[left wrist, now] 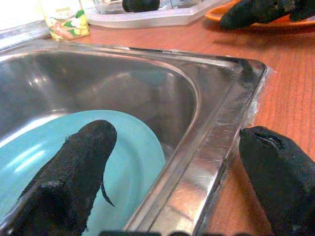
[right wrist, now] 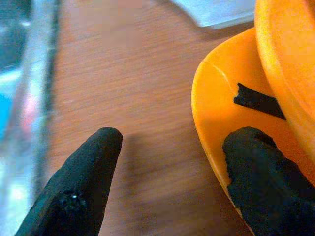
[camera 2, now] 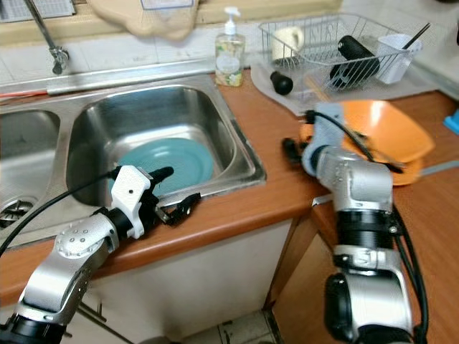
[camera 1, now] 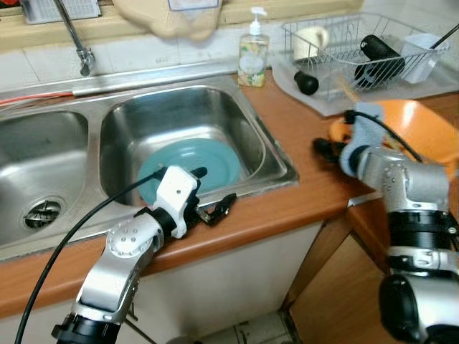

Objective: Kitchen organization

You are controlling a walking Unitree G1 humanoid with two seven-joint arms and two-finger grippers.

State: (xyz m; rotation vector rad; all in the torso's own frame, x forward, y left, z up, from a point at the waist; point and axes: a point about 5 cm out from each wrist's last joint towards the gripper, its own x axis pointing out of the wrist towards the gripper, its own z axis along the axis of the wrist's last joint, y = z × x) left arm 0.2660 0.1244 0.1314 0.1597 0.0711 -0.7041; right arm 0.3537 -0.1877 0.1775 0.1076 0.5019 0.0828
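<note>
The left gripper (camera 1: pixel 213 192) is spread wide across the front rim of the right sink basin (camera 1: pixel 276 168), 1 finger above the teal plate (camera 1: pixel 190 168) lying inside. The right gripper (right wrist: pixel 167 167), also wide open, straddles the orange plate's (right wrist: pixel 216 105) edge on the wooden counter (camera 1: pixel 301 136), near the dish rack (camera 1: pixel 358 50).

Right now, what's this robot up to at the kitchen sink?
It stands at the counter with both arms out. The left gripper is open at the sink's front rim, one finger over the teal plate lying in the basin, the other over the counter. The right gripper is open at the edge of an orange plate beside an orange bowl. Neither holds anything yet.
</note>
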